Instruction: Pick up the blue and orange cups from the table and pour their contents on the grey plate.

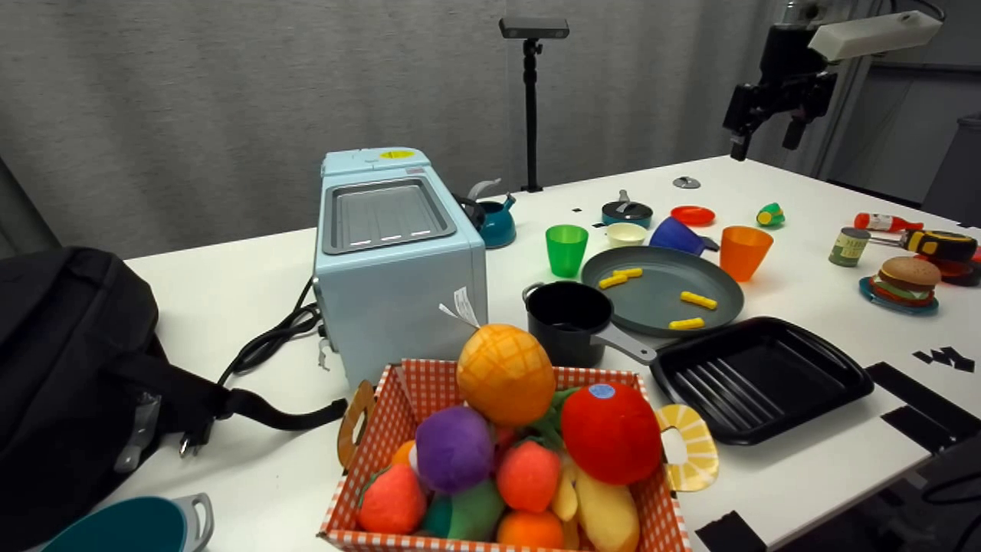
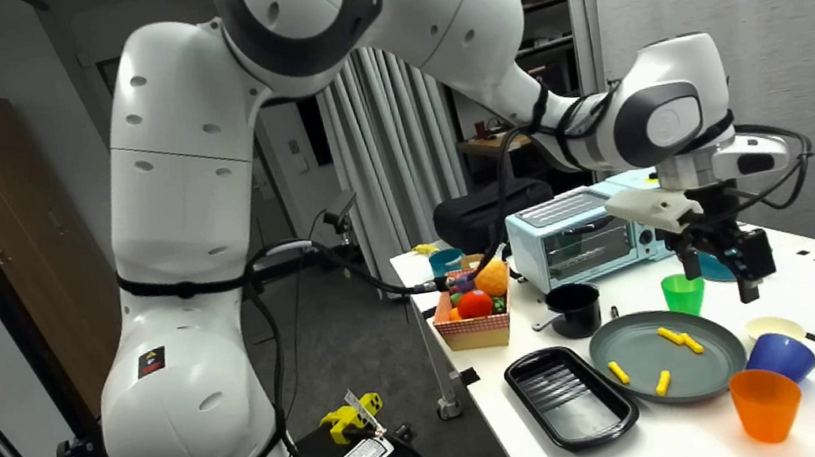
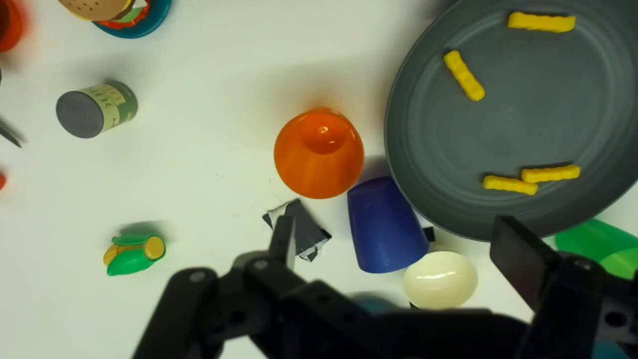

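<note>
My hand (image 1: pixel 766 144) hangs wide. Yellow bits (image 3: pixel 463 75) lie on the plate (image 3: pixel 528 119); pouring from orange cup (image 3: pixel 319 154) and blue cup (image 3: pixel 386 227) seems finished.

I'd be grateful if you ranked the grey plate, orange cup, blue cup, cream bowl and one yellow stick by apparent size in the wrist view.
1. Grey plate, partly cropped
2. Orange cup and blue cup: too alike to rank
3. Cream bowl
4. Yellow stick

Blue cup (image 1: pixel 676 236) (tipped), upright orange cup (image 1: pixel 745 254)
</note>
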`<move>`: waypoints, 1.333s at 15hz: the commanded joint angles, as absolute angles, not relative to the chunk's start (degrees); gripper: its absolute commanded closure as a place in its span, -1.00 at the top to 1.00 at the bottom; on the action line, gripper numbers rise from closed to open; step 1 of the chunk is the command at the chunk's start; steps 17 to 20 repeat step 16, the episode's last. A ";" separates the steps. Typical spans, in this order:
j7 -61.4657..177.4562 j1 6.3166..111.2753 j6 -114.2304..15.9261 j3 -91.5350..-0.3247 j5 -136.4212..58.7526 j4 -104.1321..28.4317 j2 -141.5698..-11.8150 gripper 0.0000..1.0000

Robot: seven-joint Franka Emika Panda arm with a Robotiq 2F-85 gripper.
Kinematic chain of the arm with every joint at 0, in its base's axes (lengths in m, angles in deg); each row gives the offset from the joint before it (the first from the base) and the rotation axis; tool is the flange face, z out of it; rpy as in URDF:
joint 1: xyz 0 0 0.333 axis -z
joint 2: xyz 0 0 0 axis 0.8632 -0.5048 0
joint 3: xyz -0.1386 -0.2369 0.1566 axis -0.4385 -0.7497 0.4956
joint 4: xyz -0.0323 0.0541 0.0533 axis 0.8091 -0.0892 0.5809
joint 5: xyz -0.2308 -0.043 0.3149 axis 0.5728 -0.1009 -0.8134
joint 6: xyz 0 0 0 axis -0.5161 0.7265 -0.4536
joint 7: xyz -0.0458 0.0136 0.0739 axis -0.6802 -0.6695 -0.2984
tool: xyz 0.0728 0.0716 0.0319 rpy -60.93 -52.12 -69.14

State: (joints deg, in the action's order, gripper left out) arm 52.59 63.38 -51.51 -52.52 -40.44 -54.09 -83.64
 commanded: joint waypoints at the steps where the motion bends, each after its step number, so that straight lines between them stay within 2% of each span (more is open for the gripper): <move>1: 56.31 63.43 -55.60 -50.44 -39.44 -66.87 -71.12 1.00; 4: 58.85 64.09 -56.51 -49.42 -40.05 -72.54 -64.18 1.00; 5: 56.30 63.94 -54.47 -49.47 -40.10 -66.20 -70.56 1.00; 9: 57.48 64.06 -54.57 -49.28 -40.17 -70.63 -65.35 1.00; 20: 57.53 64.06 -54.96 -49.27 -40.17 -71.15 -65.35 1.00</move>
